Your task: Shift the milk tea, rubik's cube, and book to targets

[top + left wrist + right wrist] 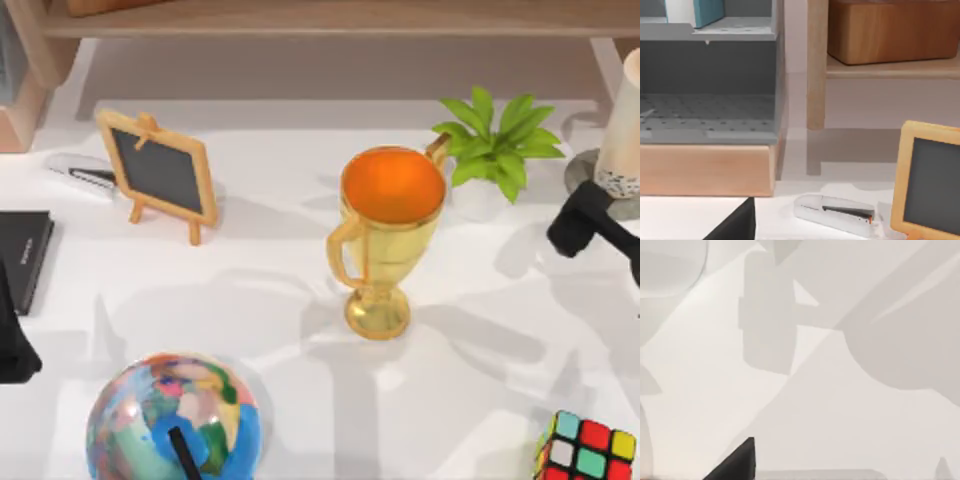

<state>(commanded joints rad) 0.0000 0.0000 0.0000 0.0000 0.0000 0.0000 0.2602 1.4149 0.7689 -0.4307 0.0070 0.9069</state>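
One milk tea [628, 130] on the grey disc [590, 172]; one rubik's cube [586, 448]; my top view catches the book at its left edge. My grips: both empty.

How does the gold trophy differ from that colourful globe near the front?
The trophy is shiny gold with two side handles and an open cup, orange inside; the globe is a closed ball patched in blue, green, pink and yellow. The trophy stands on a narrow stem and foot near the table's middle; the globe sits at the front left, cut off by the picture's edge. Both stand upright on the white table, untouched by either arm.
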